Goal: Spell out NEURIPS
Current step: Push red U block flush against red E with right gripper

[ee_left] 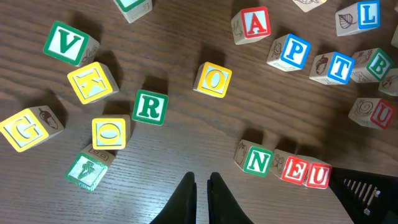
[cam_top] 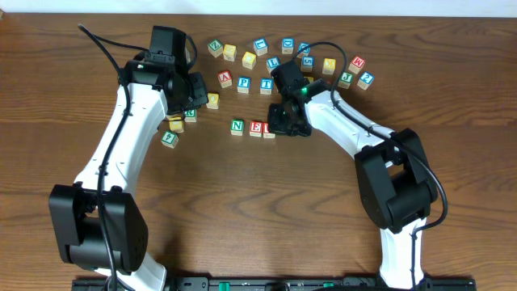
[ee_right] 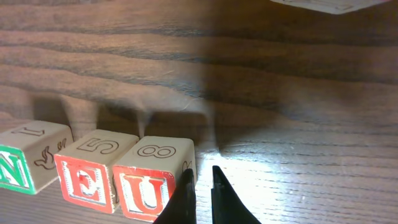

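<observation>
A row of blocks, green N (cam_top: 237,126), red E (cam_top: 255,128) and red U (cam_top: 269,129), lies mid-table; it also shows in the left wrist view as N (ee_left: 258,161), E (ee_left: 294,169), U (ee_left: 318,175). My right gripper (ee_right: 202,180) is shut and empty, with its left finger against the right side of the U (ee_right: 146,190). My left gripper (ee_left: 202,186) is shut and empty above bare table. A green R (ee_left: 150,107) lies ahead of it to the left. A blue P (ee_left: 292,51) lies farther right.
Loose blocks lie around: yellow O (ee_left: 214,79), red A (ee_left: 252,23), blue T (ee_left: 336,67), green V (ee_left: 69,43), yellow K (ee_left: 92,81), yellow G (ee_left: 28,127). More blocks are scattered along the table's back (cam_top: 307,61). The right arm (cam_top: 347,121) reaches in from the right.
</observation>
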Action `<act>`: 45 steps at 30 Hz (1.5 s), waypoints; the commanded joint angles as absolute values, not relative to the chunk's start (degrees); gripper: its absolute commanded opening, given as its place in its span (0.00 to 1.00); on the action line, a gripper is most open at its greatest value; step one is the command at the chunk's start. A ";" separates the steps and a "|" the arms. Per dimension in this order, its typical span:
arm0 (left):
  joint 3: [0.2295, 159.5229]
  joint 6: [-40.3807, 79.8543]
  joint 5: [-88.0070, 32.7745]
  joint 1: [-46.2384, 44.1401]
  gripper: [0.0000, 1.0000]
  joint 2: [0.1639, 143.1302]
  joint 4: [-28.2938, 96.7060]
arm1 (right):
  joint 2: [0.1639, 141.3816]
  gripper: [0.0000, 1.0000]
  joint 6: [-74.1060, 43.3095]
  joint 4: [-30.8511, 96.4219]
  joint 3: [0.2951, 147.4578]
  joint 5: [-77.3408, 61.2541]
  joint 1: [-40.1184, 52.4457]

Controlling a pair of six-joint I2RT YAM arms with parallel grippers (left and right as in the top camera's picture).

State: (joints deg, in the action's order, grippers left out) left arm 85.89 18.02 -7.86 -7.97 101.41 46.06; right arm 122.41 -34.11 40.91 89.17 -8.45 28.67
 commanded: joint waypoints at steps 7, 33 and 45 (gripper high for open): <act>85.54 17.67 -8.38 -7.84 0.09 101.80 46.00 | 124.27 0.05 -37.26 38.63 88.75 -10.31 29.34; 85.54 17.67 -8.38 -7.84 0.09 101.80 46.00 | 124.84 0.04 -37.93 37.71 88.75 -12.64 30.11; 85.56 17.56 -8.36 -7.84 0.08 101.80 45.84 | 124.84 0.14 -37.39 36.62 88.84 -12.38 29.69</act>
State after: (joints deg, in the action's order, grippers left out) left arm 85.89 18.00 -7.86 -7.97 101.41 46.04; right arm 123.37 -37.52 37.17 89.17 -12.12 29.80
